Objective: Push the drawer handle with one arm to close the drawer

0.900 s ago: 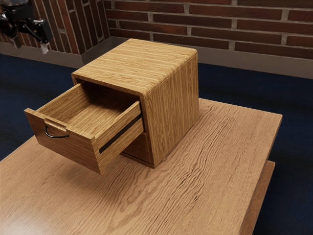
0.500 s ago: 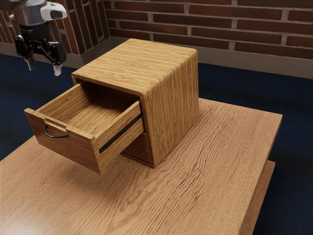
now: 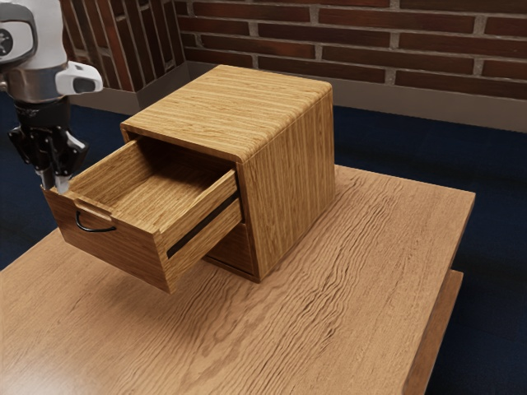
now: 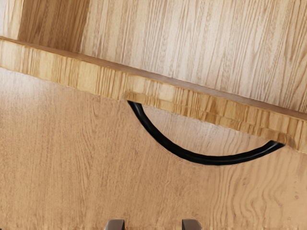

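Gripper (image 3: pixel 55 186): fingers parted, nothing held. The hand stands outside the front panel (image 3: pixel 111 247), presumably to push inward. The black bow handle (image 3: pixel 96 230) is mounted there; the drawer (image 3: pixel 202 200) extends from the wooden cabinet (image 3: pixel 288 173).

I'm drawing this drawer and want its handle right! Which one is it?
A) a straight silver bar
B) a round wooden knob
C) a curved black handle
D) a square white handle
C, because the handle is black and bends in a smooth curve between its two ends, on the front of the wooden drawer.
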`<state>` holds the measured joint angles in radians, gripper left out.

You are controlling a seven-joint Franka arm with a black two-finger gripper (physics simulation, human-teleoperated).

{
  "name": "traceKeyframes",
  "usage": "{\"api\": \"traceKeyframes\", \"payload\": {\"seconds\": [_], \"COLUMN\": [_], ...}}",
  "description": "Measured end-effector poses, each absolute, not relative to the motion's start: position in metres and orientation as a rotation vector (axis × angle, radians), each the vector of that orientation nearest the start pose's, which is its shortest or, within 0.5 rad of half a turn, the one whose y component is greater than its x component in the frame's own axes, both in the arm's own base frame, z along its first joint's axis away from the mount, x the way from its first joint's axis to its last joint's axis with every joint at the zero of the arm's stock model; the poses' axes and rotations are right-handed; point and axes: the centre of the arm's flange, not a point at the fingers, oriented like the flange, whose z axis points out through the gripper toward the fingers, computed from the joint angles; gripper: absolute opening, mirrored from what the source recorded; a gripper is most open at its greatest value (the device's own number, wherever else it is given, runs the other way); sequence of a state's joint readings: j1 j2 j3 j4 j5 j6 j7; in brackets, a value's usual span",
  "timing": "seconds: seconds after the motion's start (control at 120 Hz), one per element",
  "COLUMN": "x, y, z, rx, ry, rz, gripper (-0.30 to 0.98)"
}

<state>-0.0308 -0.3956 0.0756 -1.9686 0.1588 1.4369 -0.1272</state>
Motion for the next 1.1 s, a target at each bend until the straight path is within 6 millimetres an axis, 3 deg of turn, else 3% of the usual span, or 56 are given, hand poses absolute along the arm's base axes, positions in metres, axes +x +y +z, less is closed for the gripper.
{"api": "traceKeyframes", "payload": {"seconds": [0.217, 0.35, 0.5, 0.708, 1.1], "x": [0.382, 0.363, 0.351, 0.352, 0.376], "y": [0.044, 0.028, 0.025, 0.02, 0.018], "z": [0.579, 0.571, 0.553, 0.531, 0.53], "rx": [-2.973, -2.968, -2.974, -2.979, -2.96], "ry": [-0.341, -0.335, -0.368, -0.379, -0.358], "rz": [0.323, 0.325, 0.373, 0.372, 0.168], "gripper": [-0.05, -0.07, -0.09, -0.1, -0.1]}}
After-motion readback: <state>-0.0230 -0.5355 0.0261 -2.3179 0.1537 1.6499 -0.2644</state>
